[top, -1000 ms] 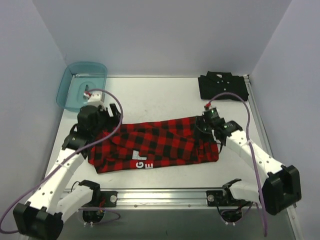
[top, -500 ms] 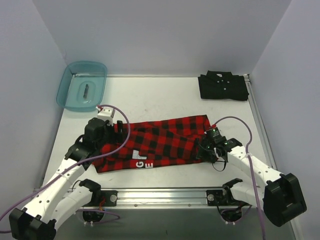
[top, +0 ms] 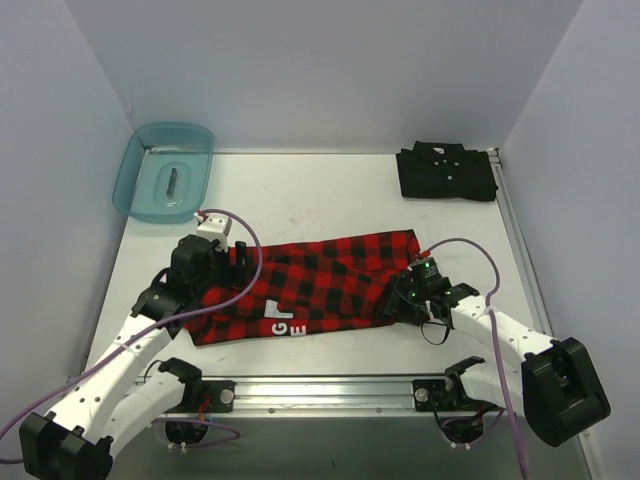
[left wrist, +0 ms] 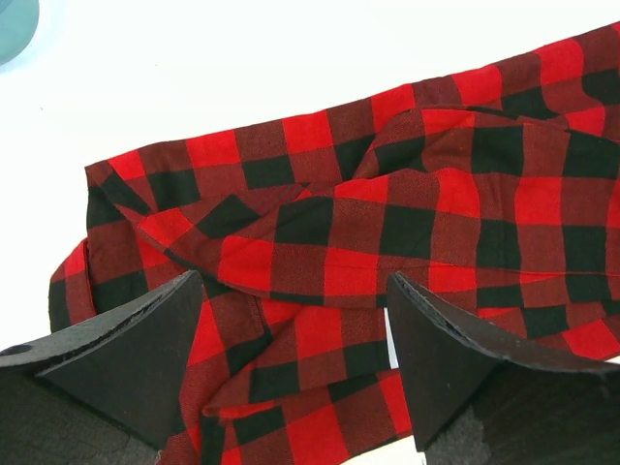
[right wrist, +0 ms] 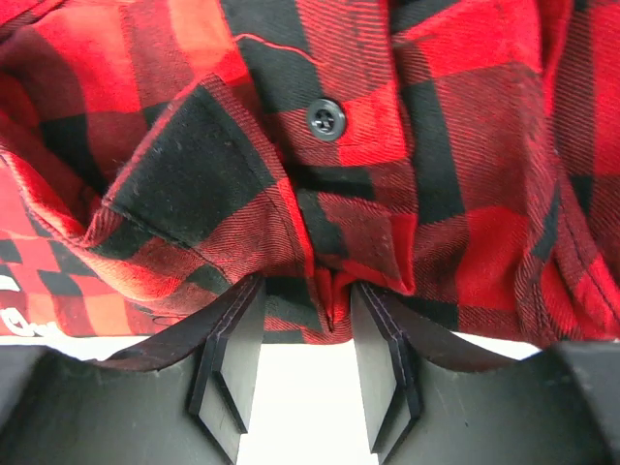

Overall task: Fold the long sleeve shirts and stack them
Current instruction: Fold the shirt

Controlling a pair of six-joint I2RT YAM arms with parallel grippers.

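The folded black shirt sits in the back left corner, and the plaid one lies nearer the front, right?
Wrong corner: the top view shows the black shirt in the back right corner. The plaid shirt does lie nearer the front.

Robotics lab test cell, a purpose-built rig. A bare white table (top: 320, 200) is boxed in by plain pale wall panels (top: 320, 70) beyond the jaws and to both sides of them. An aluminium rail (top: 330, 392) is fixed along the table edge behind the jaws, and the left arm (top: 120, 350) and right arm (top: 510, 335) are bolted to it. Purple cables (top: 250, 255) are looped loose along both arms. Only staged props are laid out: a plaid shirt (top: 320, 280) under the jaws, a folded black shirt (top: 445, 172) well beyond the right jaws, and a teal bin (top: 125, 180) beyond the left jaws. Flat, even lighting is seen throughout.
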